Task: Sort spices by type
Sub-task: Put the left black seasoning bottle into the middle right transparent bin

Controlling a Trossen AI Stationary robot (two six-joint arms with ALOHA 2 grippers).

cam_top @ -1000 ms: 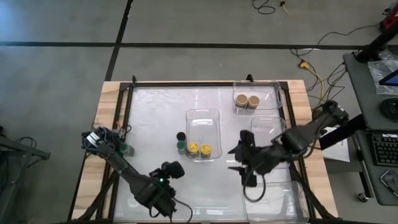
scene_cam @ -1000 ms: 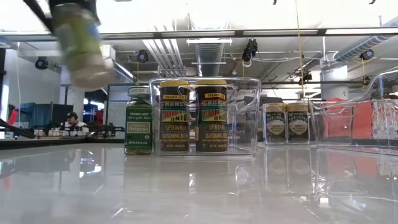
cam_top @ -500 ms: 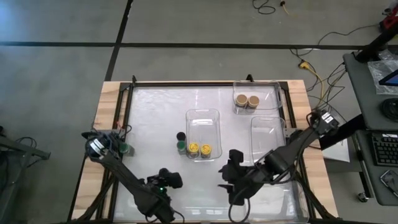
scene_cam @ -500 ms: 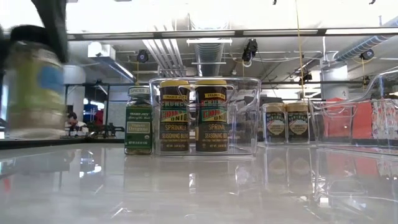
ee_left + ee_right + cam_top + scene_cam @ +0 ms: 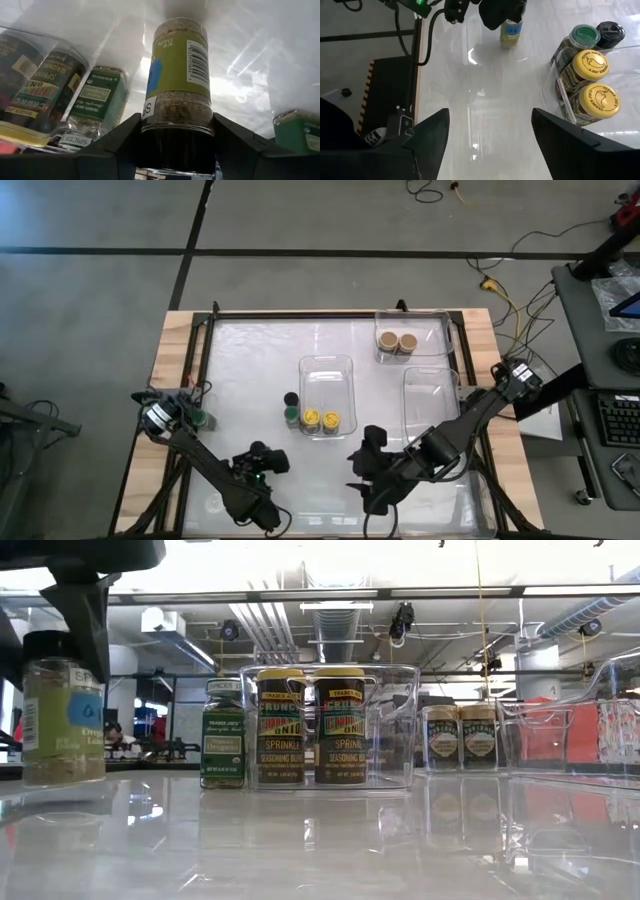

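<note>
Left gripper [image 5: 262, 458] is grasping a black-lidded spice jar [image 5: 63, 710] by its lid, jaws clenched on it, the jar held upright just above the table's [image 5: 250, 380] near-left area. Right gripper [image 5: 368, 470] is hovering nearby with jaws released. Two yellow-lidded jars [image 5: 321, 421] are sitting in the middle tray [image 5: 327, 365].

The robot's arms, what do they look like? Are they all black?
Mostly. Both arms are dark, jointed tubes with black cables along them. The left hand shows a tiny green light and two chunky black fingers. The right hand has wide, angular black fingers, and a white-labelled part sits near its arm's base.
</note>
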